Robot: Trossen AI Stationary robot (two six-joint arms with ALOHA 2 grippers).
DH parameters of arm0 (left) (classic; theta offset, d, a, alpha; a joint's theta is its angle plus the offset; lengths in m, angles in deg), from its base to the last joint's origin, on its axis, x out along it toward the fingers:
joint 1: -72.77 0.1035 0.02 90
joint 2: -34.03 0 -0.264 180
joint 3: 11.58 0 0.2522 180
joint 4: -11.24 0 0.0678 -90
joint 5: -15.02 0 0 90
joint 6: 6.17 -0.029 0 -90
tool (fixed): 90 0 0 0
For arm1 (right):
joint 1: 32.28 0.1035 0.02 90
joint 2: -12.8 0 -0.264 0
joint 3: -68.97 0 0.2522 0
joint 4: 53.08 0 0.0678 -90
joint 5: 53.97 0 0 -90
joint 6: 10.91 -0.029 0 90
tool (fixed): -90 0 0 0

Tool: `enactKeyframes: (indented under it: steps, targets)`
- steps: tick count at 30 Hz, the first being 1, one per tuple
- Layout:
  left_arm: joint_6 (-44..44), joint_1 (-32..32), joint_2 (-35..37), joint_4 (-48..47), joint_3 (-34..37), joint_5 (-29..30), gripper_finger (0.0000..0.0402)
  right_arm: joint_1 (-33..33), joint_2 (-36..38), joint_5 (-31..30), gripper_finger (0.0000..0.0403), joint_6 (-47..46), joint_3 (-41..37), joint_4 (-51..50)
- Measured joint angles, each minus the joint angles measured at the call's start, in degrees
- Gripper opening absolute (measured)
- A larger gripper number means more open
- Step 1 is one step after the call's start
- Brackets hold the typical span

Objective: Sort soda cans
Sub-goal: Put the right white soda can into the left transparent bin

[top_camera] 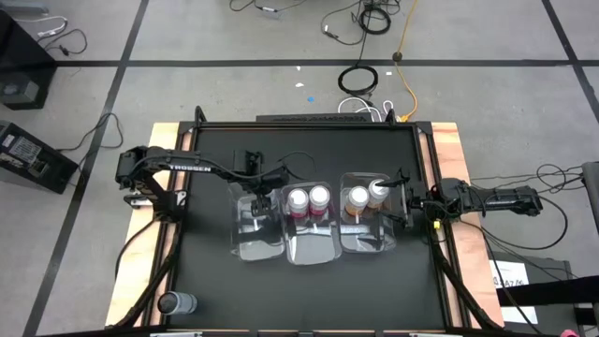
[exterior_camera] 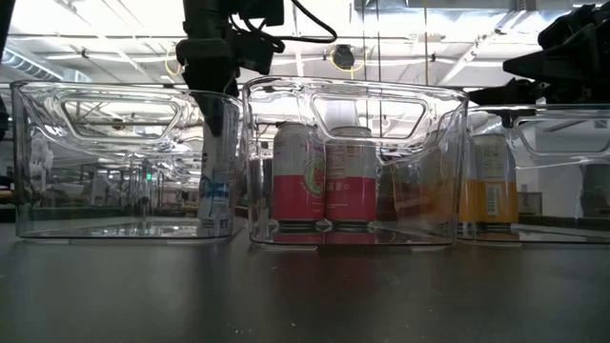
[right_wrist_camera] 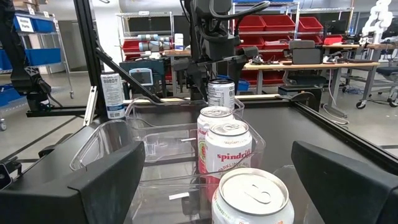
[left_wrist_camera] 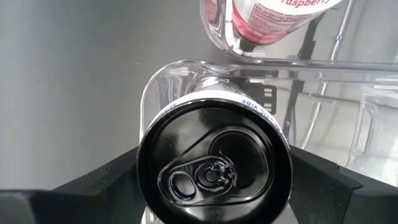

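Observation:
Three clear bins stand in a row mid-table. My left gripper (top_camera: 263,194) reaches down into the left bin (top_camera: 245,234) and is shut on a silver can (exterior_camera: 217,181) at that bin's far right corner. Two red-pink cans (top_camera: 309,198) stand in the middle bin. Two orange cans (top_camera: 366,195) stand in the right bin. My right gripper (top_camera: 401,199) is open at the right bin's right end, its fingers apart on either side of the nearer orange can (right_wrist_camera: 252,193), touching nothing. A second silver can (top_camera: 176,302) stands on the table's near left corner. My left gripper pinches the silver can between its two fingers (left_wrist_camera: 99,186), one on each side of the can's upper wall just below the rim (left_wrist_camera: 144,168). The fingers come from above, pointing down. The can hangs upright inside the left bin; whether its base touches the bin floor, I cannot tell.
The bins' clear walls (exterior_camera: 243,152) rise about as high as the cans and stand close together. Bare black tabletop (top_camera: 206,281) lies left of and nearer than the bins. Cables run on the floor beyond the table's far edge.

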Motion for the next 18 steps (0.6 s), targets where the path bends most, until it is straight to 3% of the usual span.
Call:
enactKeyframes:
  steps: [18]
  targets:
    - [0.35, -0.18, 0.04, 0.07, -0.02, 0.76, 0.032, 0.0, 0.0, -0.01, 0.0398, 0.0, 0.0, 0.0]
